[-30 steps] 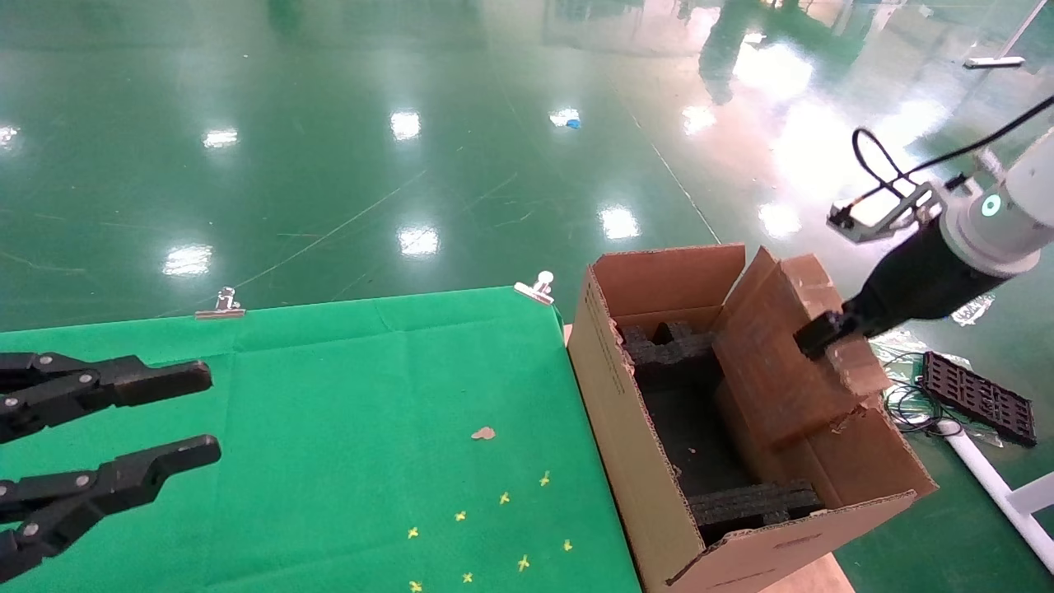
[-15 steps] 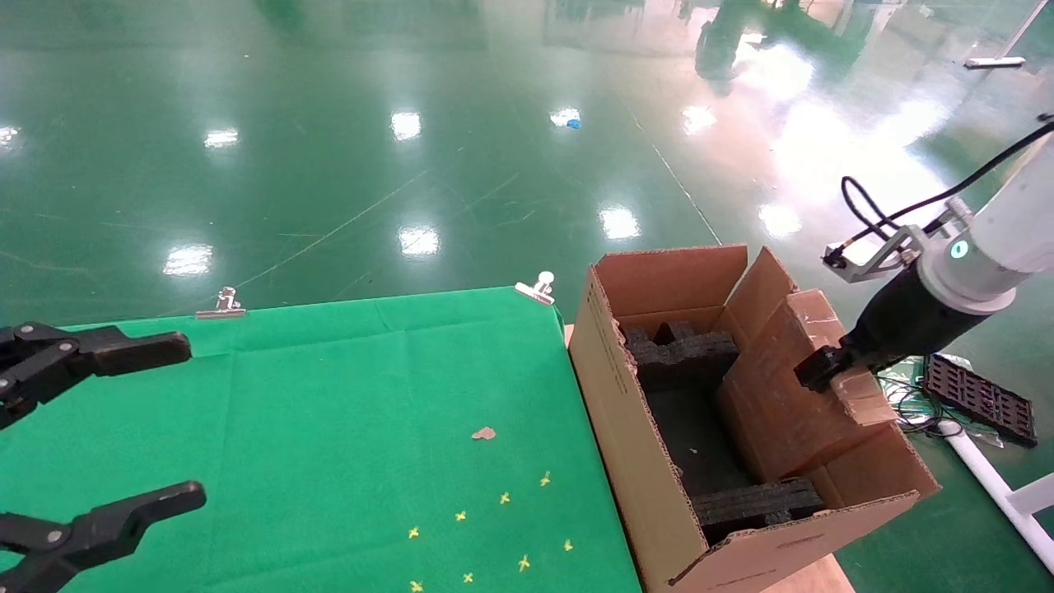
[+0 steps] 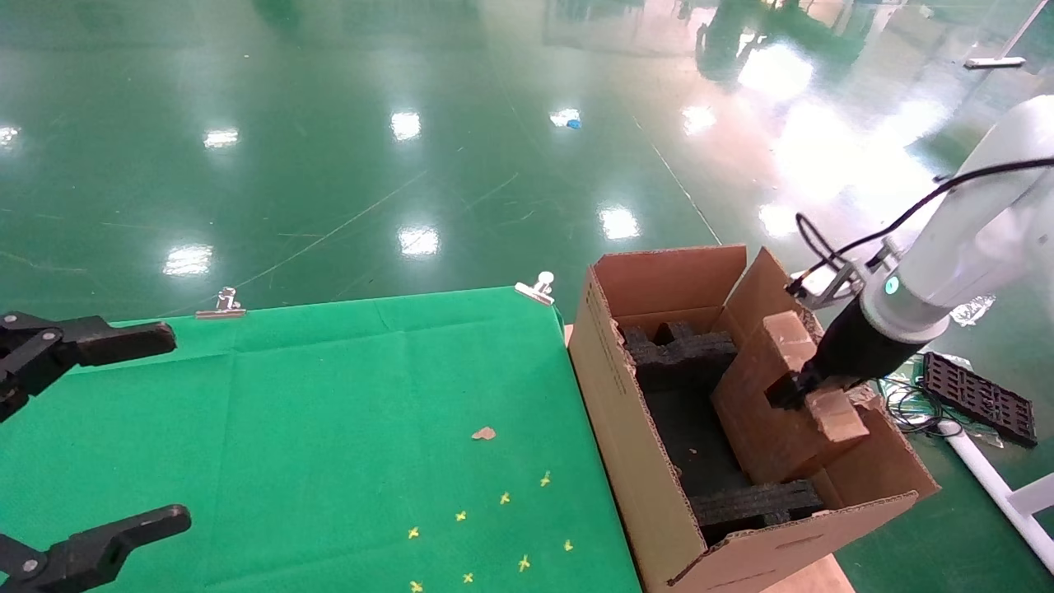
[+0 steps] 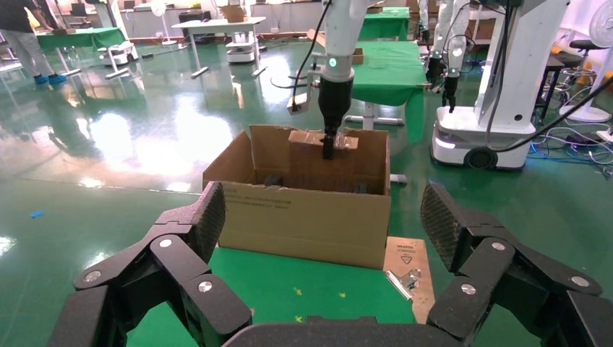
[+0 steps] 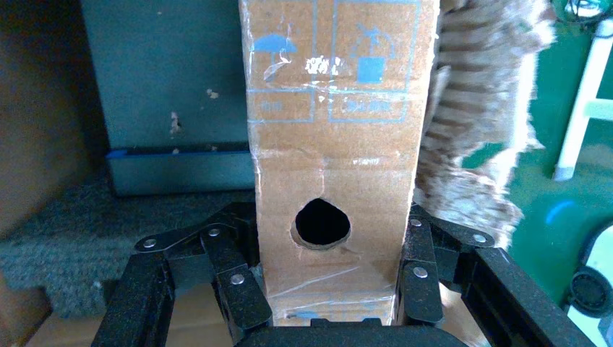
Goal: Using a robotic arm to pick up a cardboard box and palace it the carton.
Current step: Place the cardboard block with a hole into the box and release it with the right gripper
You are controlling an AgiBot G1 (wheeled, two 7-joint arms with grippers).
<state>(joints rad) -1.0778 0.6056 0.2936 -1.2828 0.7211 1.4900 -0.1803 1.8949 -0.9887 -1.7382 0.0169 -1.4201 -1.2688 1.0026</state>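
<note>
Gripping pincer: right black two-finger linkage gripper (image 5: 329, 289) on the white tubular robotic arm (image 3: 959, 247), clenched on the small narrow scuffed brown cardboard box (image 5: 336, 144).
Box: oblong, peeling surface, round hole between the fingers (image 5: 231, 278), lowered inside the large ragged corrugated brown carton (image 3: 650, 461).
Beneath pincer: rough black foam inserts (image 3: 753, 504).
Left black linkage gripper (image 4: 329, 253): released, spread over the green cloth table (image 3: 329, 395), well apart.

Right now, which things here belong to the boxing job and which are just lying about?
Part of the job:
- right pincer, shut on the cardboard box
- carton, with foam inserts, into which the box is going

Lying about:
- left pincer, open above the green cloth
- binder clips on the cloth's far edge
- cardboard scrap
- yellow marks
</note>
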